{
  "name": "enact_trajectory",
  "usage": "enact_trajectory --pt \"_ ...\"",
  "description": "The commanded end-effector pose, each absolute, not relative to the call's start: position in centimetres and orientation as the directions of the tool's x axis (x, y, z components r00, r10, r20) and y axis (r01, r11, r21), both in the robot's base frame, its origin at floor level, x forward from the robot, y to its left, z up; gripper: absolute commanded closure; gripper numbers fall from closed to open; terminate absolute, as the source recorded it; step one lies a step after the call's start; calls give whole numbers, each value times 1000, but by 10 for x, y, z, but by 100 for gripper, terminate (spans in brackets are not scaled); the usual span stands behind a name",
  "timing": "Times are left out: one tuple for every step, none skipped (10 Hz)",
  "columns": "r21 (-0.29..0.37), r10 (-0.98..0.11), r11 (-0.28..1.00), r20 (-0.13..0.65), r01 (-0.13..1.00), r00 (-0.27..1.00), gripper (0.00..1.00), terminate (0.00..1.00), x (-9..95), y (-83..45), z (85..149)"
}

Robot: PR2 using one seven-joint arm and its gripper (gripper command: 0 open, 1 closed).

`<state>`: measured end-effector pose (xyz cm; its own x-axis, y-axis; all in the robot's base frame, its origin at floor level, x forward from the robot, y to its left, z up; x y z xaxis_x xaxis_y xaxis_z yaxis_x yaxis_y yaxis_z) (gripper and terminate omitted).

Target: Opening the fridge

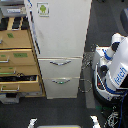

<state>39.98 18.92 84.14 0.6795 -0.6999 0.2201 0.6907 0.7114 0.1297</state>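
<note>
Overhead exterior view, looking down on a dark floor (60, 112). Tall white fridge (60, 35) stands centre-frame, extending to the far (top) edge. Its large upper door carries a small square sticker with a green logo (43, 9) near the far left corner. Upper door appears closed, flush with the body. Below it, two white drawers, each with a curved silver handle: upper handle (60, 63), lower handle (61, 81). Both drawers look shut.

Touching or just beside the fridge on the exterior view's left: tan wooden drawer cabinet (17, 55), several drawers pulled out to differing degrees, dark items in one lower drawer, too blurred to identify.

On the exterior view's right, apart from the fridge: white and blue robot (114, 65), with cables near its base. Robot's end effector cannot be made out; cannot tell whether its fingers are spread or pressed together. No contact with the fridge visible.
</note>
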Motion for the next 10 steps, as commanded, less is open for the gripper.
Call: enact_trajectory --pt "108 -700 710 210 696 682 0 0 402 190 842" --pt "69 -692 716 203 695 692 0 0 407 194 845" --pt "54 -683 723 200 689 702 0 0 414 196 848" --pt "54 -674 731 210 680 708 0 0 426 197 855" --pt "57 -672 733 216 678 708 0 0 433 197 860" --pt "68 -671 734 224 676 706 0 0 440 197 864" --pt "69 -664 739 241 670 708 0 0 452 196 871" --pt "67 -657 745 251 664 711 0 0 466 194 876" --pt "69 -644 755 261 652 719 0 0 481 192 881" --pt "82 -639 762 261 643 724 0 0 499 192 885"
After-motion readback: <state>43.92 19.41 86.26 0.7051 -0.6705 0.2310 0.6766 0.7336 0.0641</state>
